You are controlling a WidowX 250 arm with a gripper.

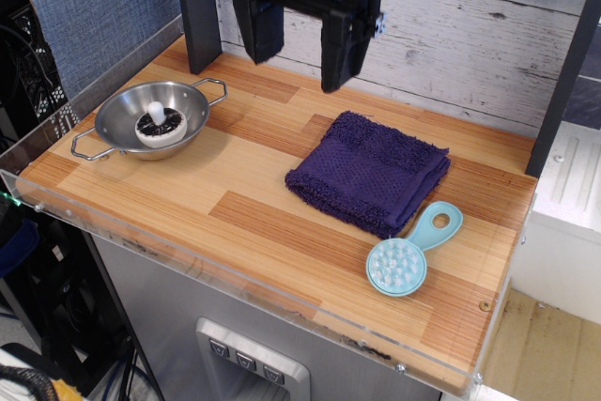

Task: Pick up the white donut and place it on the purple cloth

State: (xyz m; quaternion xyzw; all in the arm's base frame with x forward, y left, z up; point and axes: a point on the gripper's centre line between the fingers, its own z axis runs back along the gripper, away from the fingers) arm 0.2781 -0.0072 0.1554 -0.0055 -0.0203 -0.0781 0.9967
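Note:
The white donut (161,127) is a small round white toy with a dark brown ring and a white knob in its centre. It lies inside a metal bowl (118,115) at the left of the wooden table. The purple cloth (368,172) lies folded near the table's middle right. My gripper (299,65) hangs open and empty high above the back of the table, between the bowl and the cloth. It touches neither.
A light-blue round brush with a handle (408,254) lies just right of the cloth's front corner. A dark post (197,7) stands at the back left. A white plank wall (470,25) runs behind the table.

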